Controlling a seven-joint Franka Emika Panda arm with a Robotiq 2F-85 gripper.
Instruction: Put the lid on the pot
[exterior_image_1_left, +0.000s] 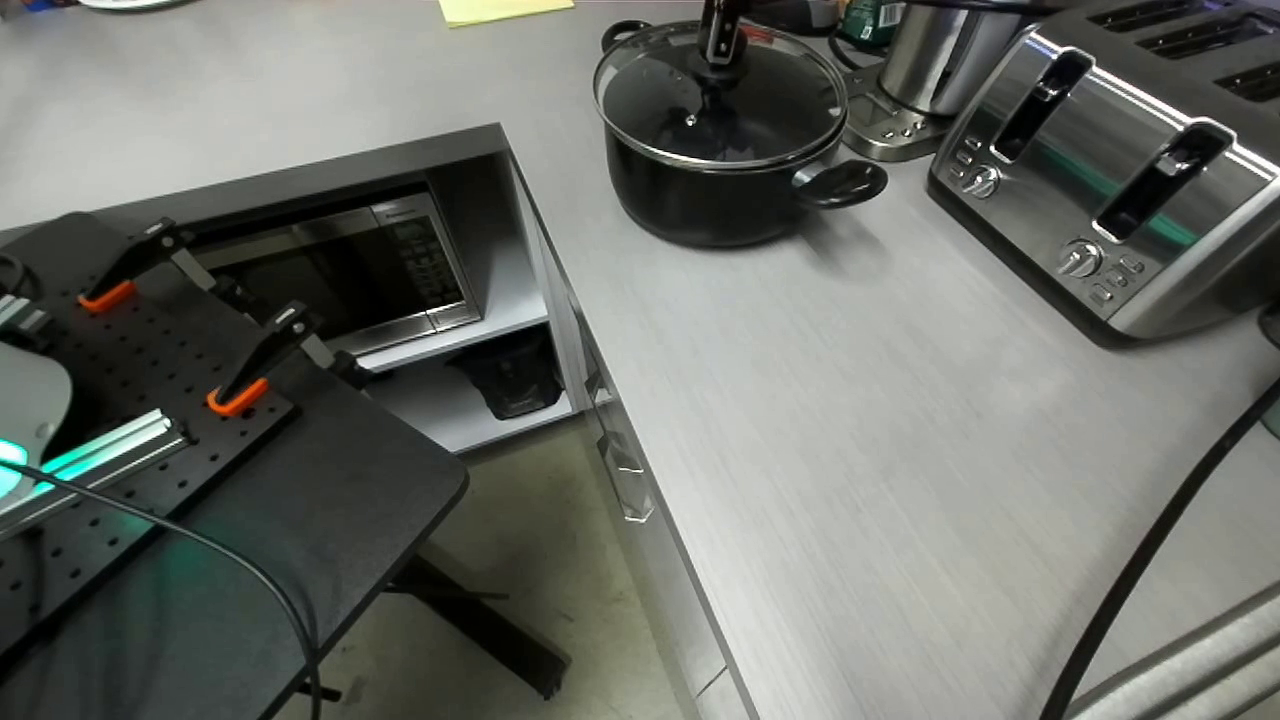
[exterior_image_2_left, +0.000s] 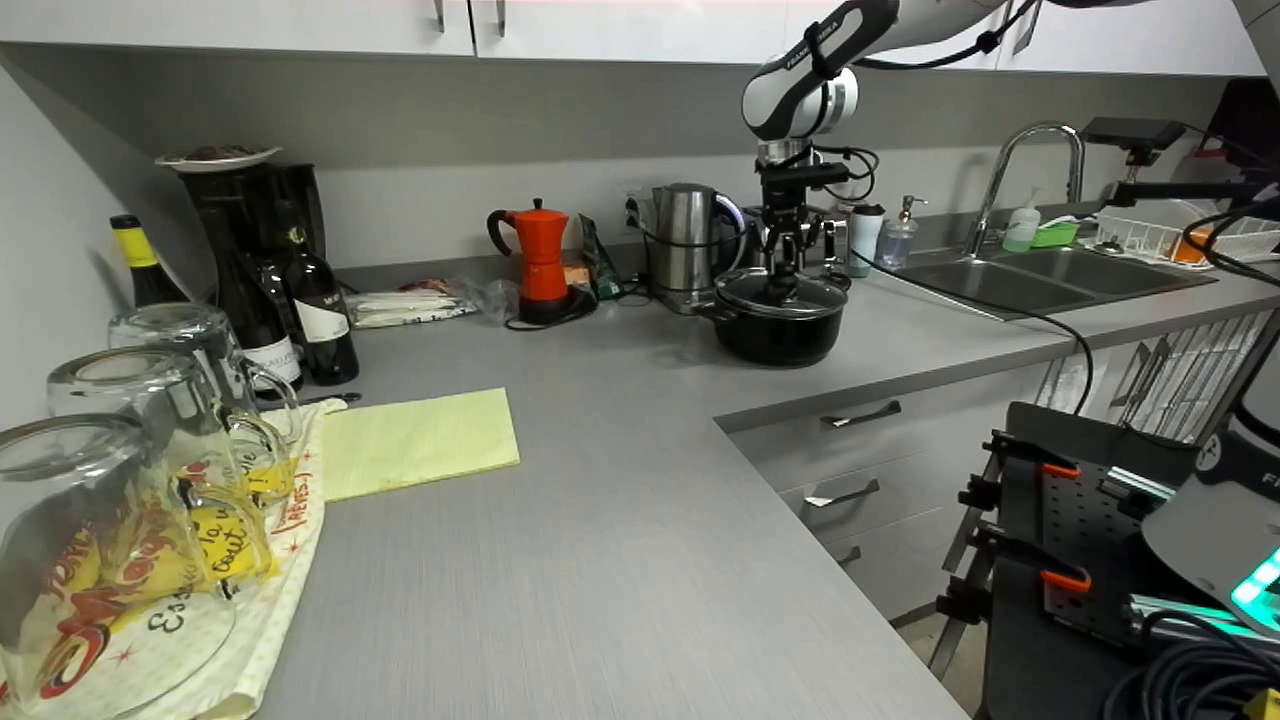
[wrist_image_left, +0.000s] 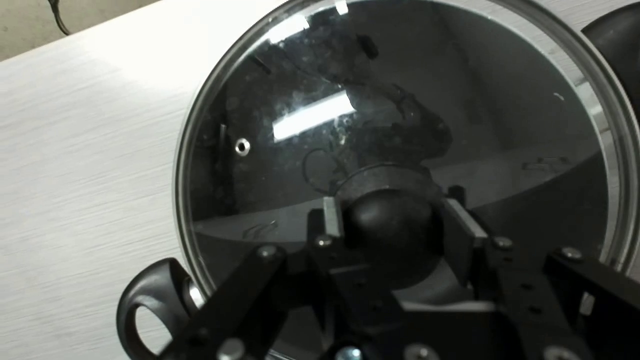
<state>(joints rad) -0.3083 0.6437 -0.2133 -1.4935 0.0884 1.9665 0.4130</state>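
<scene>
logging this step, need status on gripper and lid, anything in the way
Gripper straddling knob, squeeze unclear. Lid over pot, full seating unconfirmed. Nothing seen between them.

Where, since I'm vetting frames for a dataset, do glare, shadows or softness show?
Wrist view: bright light reflections on the lid, the counter washed out near its edge, the tool looking dark and slightly soft; in an exterior view: a soft shadow beside the pot, streaks and greenish reflections on the toaster; in both exterior views: a bright green light on the robot base.
</scene>
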